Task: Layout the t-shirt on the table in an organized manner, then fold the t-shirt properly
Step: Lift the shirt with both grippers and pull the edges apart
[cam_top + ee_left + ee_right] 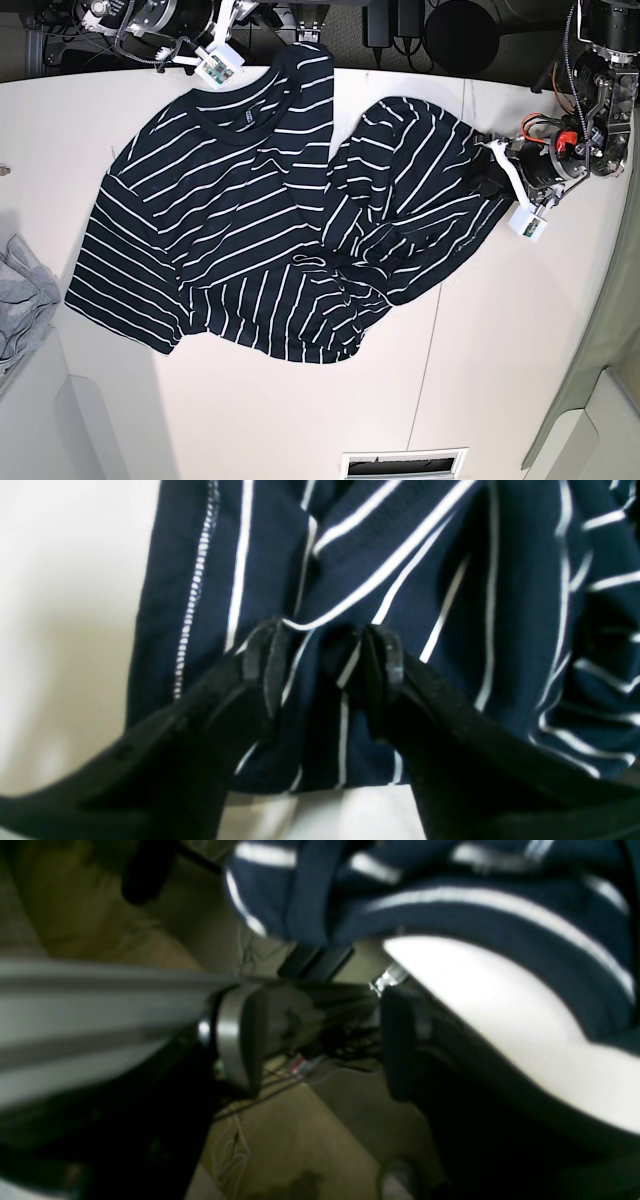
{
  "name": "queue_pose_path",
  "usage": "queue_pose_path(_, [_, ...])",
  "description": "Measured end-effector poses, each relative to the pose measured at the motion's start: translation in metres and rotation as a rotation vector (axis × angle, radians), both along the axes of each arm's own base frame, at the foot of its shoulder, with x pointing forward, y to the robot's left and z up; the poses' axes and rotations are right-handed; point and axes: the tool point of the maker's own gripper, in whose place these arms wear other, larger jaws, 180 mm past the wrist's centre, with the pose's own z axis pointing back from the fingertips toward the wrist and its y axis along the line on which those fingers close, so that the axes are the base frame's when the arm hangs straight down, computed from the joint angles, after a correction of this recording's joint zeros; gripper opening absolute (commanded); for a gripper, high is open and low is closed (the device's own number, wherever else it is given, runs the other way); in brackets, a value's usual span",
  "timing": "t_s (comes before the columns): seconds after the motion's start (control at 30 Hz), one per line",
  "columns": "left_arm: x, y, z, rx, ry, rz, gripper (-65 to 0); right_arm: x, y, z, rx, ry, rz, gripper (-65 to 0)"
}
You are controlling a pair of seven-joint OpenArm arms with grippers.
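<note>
The t-shirt (pixel 230 230) lies on the desk (pixel 480 330) with its collar toward the desk's far edge and its hem toward the left arm's side. The half toward the right arm's side of the desk is spread fairly flat. The half toward the left arm's side is heaped in a twisted mound. The left end effector (pixel 324 650) sits at the outer edge of that mound, its jaws part-way apart with a ridge of striped cloth standing between the tips. Whether they pinch that ridge or merely straddle it I cannot tell. The right end effector (pixel 320 1040) is at the desk's far edge beside the shoulder, its jaws wide with nothing between them; the floor shows through the gap, and the cloth draping over the desk's edge lies just past the tips. The coming move probably brings the right end effector down onto the collar. The mound lies inward from the left end effector, toward the middle of the desk, and the left arm is much the nearer one, so spreading it likely means drawing the cloth outward toward that arm's side. No writing can be read: the neck label inside the collar and the white tags on both arms are too small.
</note>
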Motion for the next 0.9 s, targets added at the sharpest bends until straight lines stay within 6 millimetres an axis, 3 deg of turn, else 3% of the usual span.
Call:
queue_pose_path(0.13, [0.001,0.003,0.001,0.005,-0.008,0.004,-33.8,0.028,0.005,0.013,0.042,-0.151,-0.024,-29.6])
queue_pose_path(0.27, [0.004,0.004,0.002,0.011,-0.026,0.018,-30.1,0.040,0.011,0.011,-0.005,-0.206,0.031,-29.6])
queue_pose_path(0.53, [0.010,0.015,0.000,0.087,-0.056,0.027,-30.5,0.049,0.030,-0.034,-0.153,-0.243,0.138,-24.5])
queue_pose_path(0.6, [0.009,0.015,0.000,0.087,-0.056,0.027,-37.6,0.057,0.033,-0.037,-0.181,-0.271,0.136,-24.9])
queue_pose_path(0.63, [0.010,0.016,0.000,0.093,-0.058,0.031,-45.6,0.060,0.035,-0.037,-0.190,-0.283,0.142,-27.1])
queue_pose_path(0.7, [0.010,0.018,-0.001,0.104,-0.060,0.033,-64.0,0.062,0.039,-0.036,-0.195,-0.302,0.162,-40.1])
queue_pose_path(0.77, [0.011,0.018,0.000,0.100,-0.067,0.034,-65.0,0.064,0.040,-0.035,-0.198,-0.312,0.166,-60.3])
queue_pose_path(0.8, [0.011,0.017,0.001,0.096,-0.072,0.036,-65.0,0.066,0.040,-0.035,-0.202,-0.317,0.164,-65.0])
queue_pose_path(0.9, [0.014,0.019,0.002,0.086,-0.078,0.061,-65.0,0.076,0.036,-0.033,-0.228,-0.324,0.166,-65.0])
